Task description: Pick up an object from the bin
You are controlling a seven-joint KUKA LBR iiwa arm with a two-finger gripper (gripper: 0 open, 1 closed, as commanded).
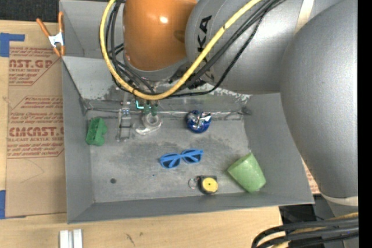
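Although no object is gripped, the two-finger gripper (138, 124) is seen low over the far part of the grey metal bin (77, 171), with its fingers (124, 125) spread apart and only bare floor between them. Nearest to it on the left, just beside the left finger but apart from it, a small green rectangular block (96, 132) is set close to the bin's left wall. To the right, near the gripper, a small blue and white rounded object (197, 122) is found close to the foot of the back wall. Further forward, a pair of blue plastic toy sunglasses (181, 158) is laid flat in the middle of the floor, well clear of every wall. By the front edge, a small yellow and black round object (208, 184) is placed, and just beside it a light green plastic cup (247, 173) is tipped on its side toward the right wall. Open, scuffed grey floor is left across the front left of the bin. The gripper's upper part is hidden by the orange wrist cover (152, 23) and looped cables of the grey arm (261, 38).
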